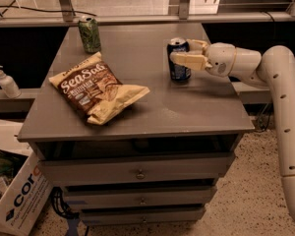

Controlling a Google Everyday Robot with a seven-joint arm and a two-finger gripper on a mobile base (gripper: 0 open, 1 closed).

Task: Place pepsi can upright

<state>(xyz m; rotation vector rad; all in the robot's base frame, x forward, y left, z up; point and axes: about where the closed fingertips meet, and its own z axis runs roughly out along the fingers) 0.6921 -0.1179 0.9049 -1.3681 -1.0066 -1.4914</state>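
Note:
The pepsi can [177,69], dark blue with a silver top, stands upright on the grey table [137,107], right of the middle. My gripper [185,52] reaches in from the right at can height. One finger [189,60] lies across the can's front and the other sits behind its upper right edge. The fingers open around the can, whose base rests on the table top.
A green patterned can [89,33] stands at the table's back left. A Sea Salt chip bag [97,88] lies on the left half. A soap bottle [6,81] stands on a low ledge to the left. A cardboard box [17,195] sits on the floor at lower left.

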